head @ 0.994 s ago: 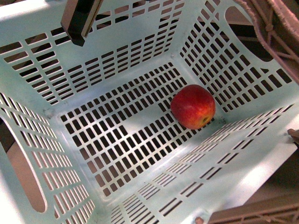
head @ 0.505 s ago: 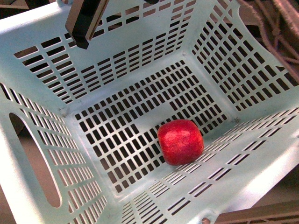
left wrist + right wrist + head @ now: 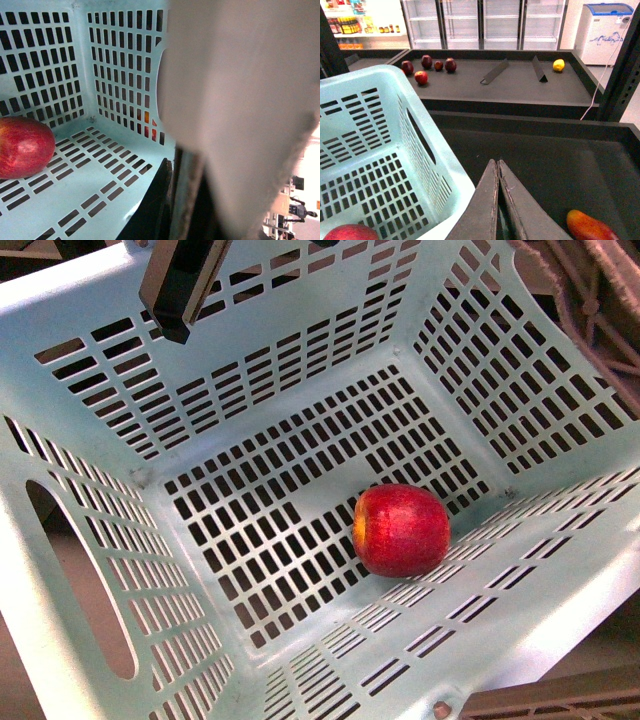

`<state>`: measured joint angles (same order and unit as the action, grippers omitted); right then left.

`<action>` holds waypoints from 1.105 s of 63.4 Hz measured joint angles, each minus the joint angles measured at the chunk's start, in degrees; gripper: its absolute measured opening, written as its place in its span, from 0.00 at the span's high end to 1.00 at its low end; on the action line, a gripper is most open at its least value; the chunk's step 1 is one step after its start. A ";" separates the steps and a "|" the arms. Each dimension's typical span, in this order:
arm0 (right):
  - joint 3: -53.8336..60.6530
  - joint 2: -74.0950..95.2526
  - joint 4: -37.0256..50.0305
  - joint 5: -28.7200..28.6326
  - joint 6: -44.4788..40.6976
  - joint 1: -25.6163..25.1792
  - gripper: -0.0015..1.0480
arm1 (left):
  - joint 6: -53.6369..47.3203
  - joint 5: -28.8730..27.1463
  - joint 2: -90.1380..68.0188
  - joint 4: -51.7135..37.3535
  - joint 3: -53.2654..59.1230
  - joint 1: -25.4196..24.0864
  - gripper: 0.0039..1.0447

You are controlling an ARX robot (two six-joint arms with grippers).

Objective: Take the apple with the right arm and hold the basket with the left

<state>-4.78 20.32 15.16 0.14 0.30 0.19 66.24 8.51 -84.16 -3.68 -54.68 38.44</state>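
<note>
Jaws: right gripper [image 3: 497,163] pressed together, empty; left gripper [image 3: 178,322] clamped on basket [image 3: 70,290] rim. Keep it level so the apple [image 3: 402,530] can't roll.

Left gripper [image 3: 178,325]: dark fingers clamped over the basket [image 3: 90,390] wall at its far rim, angled downward.
Right gripper [image 3: 498,192]: two fingers pressed flat together along their length, holding nothing.
Right arm: outside the front view.
</note>
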 joint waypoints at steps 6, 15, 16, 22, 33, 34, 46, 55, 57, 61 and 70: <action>0.85 -1.77 -0.90 0.00 0.00 0.00 0.98 | 0.00 -0.13 0.00 0.00 0.00 0.00 0.94; 1.77 -4.04 -2.16 0.00 0.00 0.00 0.98 | 0.00 0.00 0.00 0.00 0.00 0.00 0.94; 1.88 -4.35 -2.34 0.00 0.00 0.00 0.98 | 0.00 0.02 0.00 0.00 0.00 0.00 0.94; 2.38 -5.75 -3.23 0.00 0.00 0.00 0.98 | 0.00 0.04 0.00 0.00 0.00 0.00 0.94; 3.39 -8.55 -3.61 -0.02 0.00 0.00 0.98 | 0.00 0.02 0.00 0.00 0.00 0.00 0.94; 3.39 -8.68 -3.65 -0.04 0.00 0.00 0.98 | 0.00 0.02 0.00 0.00 0.00 0.00 0.94; 3.39 -15.08 -11.63 -0.17 -0.02 0.00 0.98 | 0.00 0.07 0.00 0.00 0.00 0.00 0.94; 3.39 -19.76 -14.93 -0.02 -0.04 0.00 0.98 | 0.00 0.07 0.00 0.00 0.00 0.00 0.94; 3.39 -19.78 -14.97 0.00 -0.04 0.00 0.98 | -0.02 0.07 0.00 0.00 0.00 0.00 0.94; 3.39 -19.82 -15.02 -0.02 -0.04 0.00 0.98 | 0.02 0.07 0.00 0.00 0.00 0.00 0.94; 3.39 -19.91 -15.06 -0.02 -0.04 0.00 0.98 | -0.02 -0.09 -0.02 0.00 0.00 0.00 0.94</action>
<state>-1.39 0.40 0.10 0.12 0.25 0.19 66.22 8.43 -84.18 -3.68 -54.68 38.44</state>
